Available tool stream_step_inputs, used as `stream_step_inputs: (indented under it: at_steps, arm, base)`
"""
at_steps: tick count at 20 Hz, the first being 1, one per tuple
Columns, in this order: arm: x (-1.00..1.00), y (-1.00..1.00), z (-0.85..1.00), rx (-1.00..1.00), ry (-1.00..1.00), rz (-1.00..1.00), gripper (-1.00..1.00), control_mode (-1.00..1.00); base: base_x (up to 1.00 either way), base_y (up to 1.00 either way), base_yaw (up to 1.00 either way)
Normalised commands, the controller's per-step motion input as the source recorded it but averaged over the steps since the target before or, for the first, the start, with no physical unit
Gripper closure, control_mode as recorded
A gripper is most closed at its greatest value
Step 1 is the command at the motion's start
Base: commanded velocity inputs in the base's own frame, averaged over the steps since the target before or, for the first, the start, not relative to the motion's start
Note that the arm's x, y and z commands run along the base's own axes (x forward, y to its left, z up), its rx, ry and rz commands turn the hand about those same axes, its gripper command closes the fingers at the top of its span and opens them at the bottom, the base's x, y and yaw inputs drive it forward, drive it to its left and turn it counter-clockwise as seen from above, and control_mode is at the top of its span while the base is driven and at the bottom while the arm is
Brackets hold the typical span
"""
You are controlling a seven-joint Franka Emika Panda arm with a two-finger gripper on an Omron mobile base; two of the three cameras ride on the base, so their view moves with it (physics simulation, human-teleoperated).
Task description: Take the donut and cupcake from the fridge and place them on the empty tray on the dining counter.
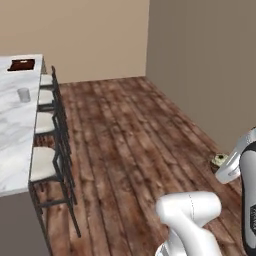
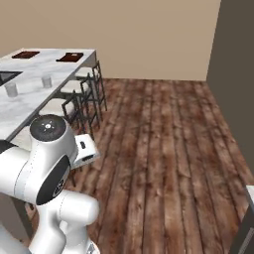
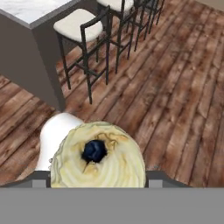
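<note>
We carry the cupcake (image 3: 98, 155) in the gripper (image 3: 98, 186), and the hand view explains the hold: the pale cream swirl with its dark centre sits right up against the camera, between where the fingertips rise, so the jaws stand partly open, closed around the cake's sides rather than empty. The fingertips themselves show low on either side of the frosting, so we judge the grip from the cake's position between them. In the left base view the same cupcake (image 1: 218, 160) shows as a small tan blob at the end of the arm, low over the wooden floor (image 1: 130, 140) and well apart from the dining counter (image 1: 15, 140). We read this as the transport leg: the cake is kept upright and close to the hand so the topping stays level while the base travels. The dining counter lies ahead and to one side of us, with black-framed stools (image 1: 47, 165) lined along its near edge, which means the arm will have to reach over the seats to get to the top. On the far end of the dining counter, in the right base view, two dark flat things rest (image 2: 71, 57) (image 2: 26, 54); we cannot tell from here which is the handled tray. Two small glasses (image 2: 46, 82) stand nearer along the dining counter, beside the dark sink (image 2: 7, 77).
</note>
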Motion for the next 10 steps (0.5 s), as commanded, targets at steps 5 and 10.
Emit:
stream_step_inputs:
  at_steps: [5, 10]
  arm:
    - [0.00, 0.00, 0.00, 0.00, 0.00, 0.00, 1.00, 1.00]
    - [0.00, 0.00, 0.00, 0.00, 0.00, 0.00, 1.00, 1.00]
  base:
    - [0.70, -0.82, -0.13]
    - [1.00, -0.02, -0.15]
